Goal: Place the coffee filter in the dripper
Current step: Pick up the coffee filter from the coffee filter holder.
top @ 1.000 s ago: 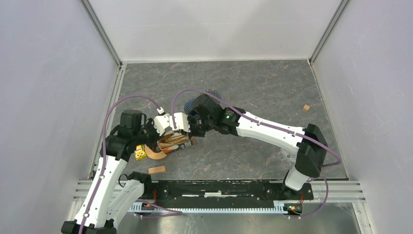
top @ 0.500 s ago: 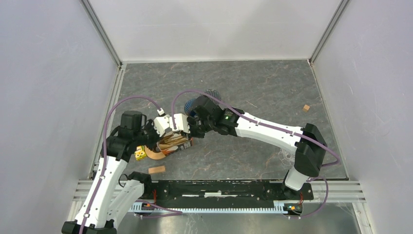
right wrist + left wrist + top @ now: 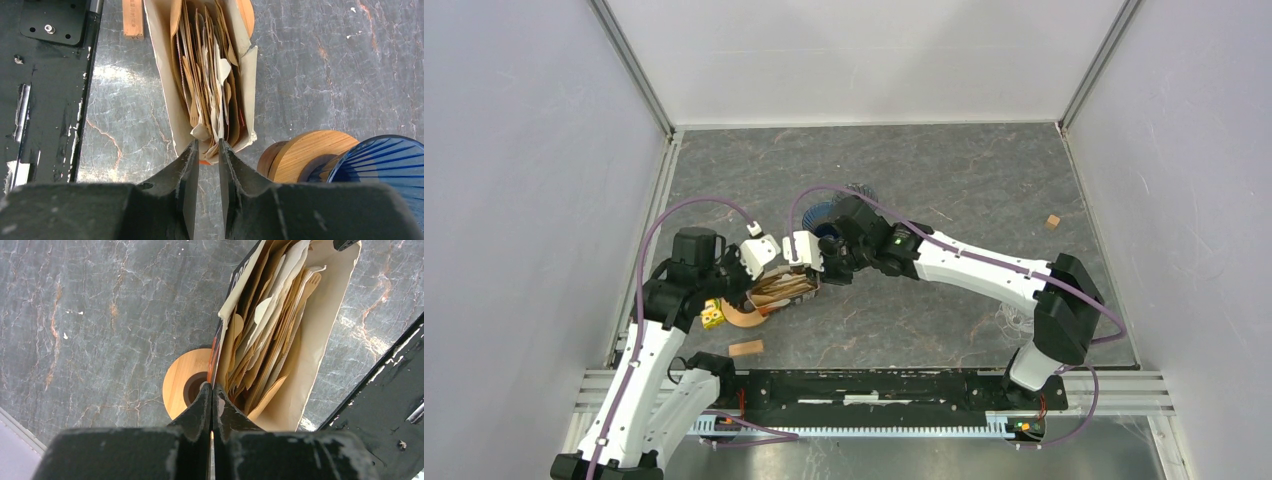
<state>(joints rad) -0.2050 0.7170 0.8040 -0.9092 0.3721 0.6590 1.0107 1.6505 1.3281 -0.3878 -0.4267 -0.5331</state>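
Observation:
An open pack of brown paper coffee filters (image 3: 786,289) lies on the table between both arms; the filters (image 3: 270,330) (image 3: 205,75) stand packed on edge inside it. My left gripper (image 3: 211,388) (image 3: 756,292) is shut on the pack's thin side wall. At the pack's other end, my right gripper (image 3: 207,145) (image 3: 815,268) is open by a narrow gap, its tips just touching the nearest filter edges, with bare table showing between the fingers. The blue ribbed dripper (image 3: 390,160) (image 3: 826,214) on its wooden base (image 3: 305,155) stands just behind the right gripper.
A wooden ring (image 3: 185,382) (image 3: 742,316) lies under the pack's left end. A yellow piece (image 3: 712,316) and a wooden block (image 3: 746,348) (image 3: 132,17) lie near the left arm. A small wooden cube (image 3: 1052,221) sits far right. The black base rail (image 3: 45,90) runs along the near edge.
My right gripper has drawn slightly to the right, away from the pack, and its jaws have widened a little. The left gripper and the pack have stayed put.

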